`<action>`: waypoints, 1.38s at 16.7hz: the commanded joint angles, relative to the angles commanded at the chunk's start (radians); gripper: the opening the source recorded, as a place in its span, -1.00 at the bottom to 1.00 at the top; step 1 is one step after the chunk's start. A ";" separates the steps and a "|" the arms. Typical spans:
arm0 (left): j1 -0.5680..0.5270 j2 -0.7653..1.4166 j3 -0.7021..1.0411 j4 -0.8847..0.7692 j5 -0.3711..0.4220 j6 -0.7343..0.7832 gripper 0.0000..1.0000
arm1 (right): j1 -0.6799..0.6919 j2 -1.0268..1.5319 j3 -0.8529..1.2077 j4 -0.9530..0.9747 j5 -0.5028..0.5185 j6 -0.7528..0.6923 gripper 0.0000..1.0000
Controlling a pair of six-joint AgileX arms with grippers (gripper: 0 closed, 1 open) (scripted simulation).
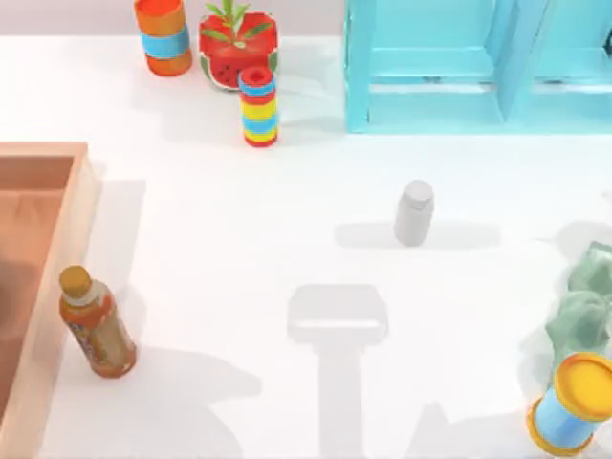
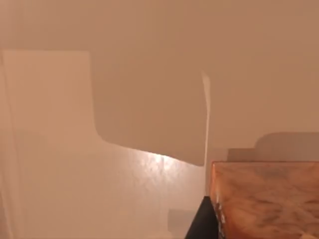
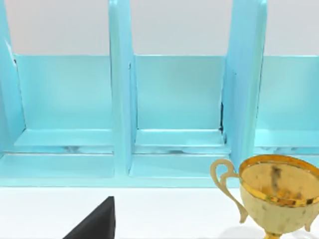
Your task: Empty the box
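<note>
Down at the near edge, right corner, a yellow-and-blue spool (image 1: 574, 402) lies beside a crumpled green lump (image 1: 585, 311), both crowding the table's (image 1: 239, 287) right border. Over on the left, the box (image 1: 67, 239) runs off the table's left edge, its thick right wall slanting up the view. An amber bottle (image 1: 96, 322) stands tilted just outside that wall; touching or not, I cannot tell.

Wide bare tabletop opens between that bottle and the right-hand clutter. Further out, a pale grey bottle (image 1: 414, 212) stands alone, well apart from everything. Along the far edge sit a striped cylinder (image 1: 258, 106), a watermelon pot (image 1: 237, 50) and an orange can (image 1: 163, 34), with the turquoise shelf (image 1: 430, 76) to their right.

A dark wedge, probably the left gripper (image 2: 198, 225), sits just beside a wooden box corner (image 2: 269, 199); apart or together, I cannot tell. Same story for the right gripper (image 3: 95, 223), facing the shelf (image 3: 174, 99) near a gold trophy cup (image 3: 277, 191).
</note>
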 joint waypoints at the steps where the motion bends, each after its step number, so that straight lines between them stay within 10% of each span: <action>1: 0.000 0.005 0.034 -0.012 -0.009 -0.003 -1.00 | 0.000 0.000 0.000 0.000 0.000 0.000 1.00; 11: -0.005 -0.115 0.378 -0.494 -0.002 -0.013 -1.00 | 0.000 0.000 0.000 0.000 0.000 0.000 1.00; 23: -0.155 0.009 0.467 -0.510 0.009 -0.170 -1.00 | 0.000 0.000 0.000 0.000 0.000 0.000 1.00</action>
